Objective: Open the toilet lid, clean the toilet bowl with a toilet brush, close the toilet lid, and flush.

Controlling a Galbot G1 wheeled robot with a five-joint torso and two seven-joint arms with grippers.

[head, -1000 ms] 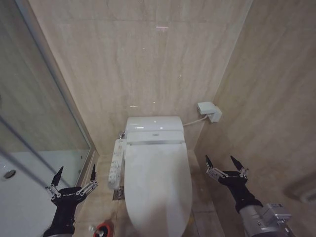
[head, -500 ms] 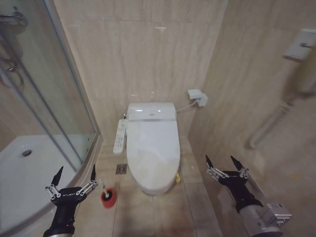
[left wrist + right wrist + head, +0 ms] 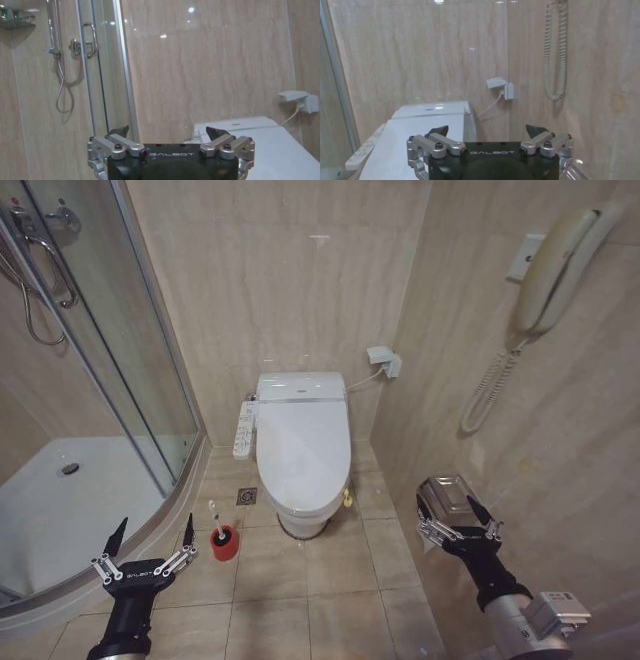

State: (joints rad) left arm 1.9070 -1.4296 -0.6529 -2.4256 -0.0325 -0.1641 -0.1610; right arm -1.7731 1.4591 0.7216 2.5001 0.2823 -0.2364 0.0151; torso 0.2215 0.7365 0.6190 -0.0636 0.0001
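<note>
The toilet lid (image 3: 303,442) lies shut over the toilet bowl (image 3: 305,523) against the far wall, with a yellow-green tag (image 3: 347,500) beside the toilet base on the right. The toilet brush (image 3: 214,518) stands in a red cup (image 3: 224,544) on the floor, left of the bowl. My left gripper (image 3: 153,528) hangs open low on the left, near the brush but apart from it. On the right, my right gripper (image 3: 446,512) is open and holds nothing. The left wrist view has the left gripper (image 3: 167,131) with the lid (image 3: 282,150) beyond it. The right gripper (image 3: 487,129) faces the wall right of the lid.
A glass shower enclosure (image 3: 110,350) with a white tray (image 3: 60,505) fills the left. A button panel (image 3: 243,430) sits at the bowl's left. A wall phone (image 3: 545,270) with a coiled cord hangs right. A shiny metal box (image 3: 448,492) stands behind my right gripper. Tiled floor lies before the toilet.
The whole view has pulled back: the toilet looks smaller and farther, and more of the brush, shower tray and wall phone has come into view. Both grippers keep their open pose.
</note>
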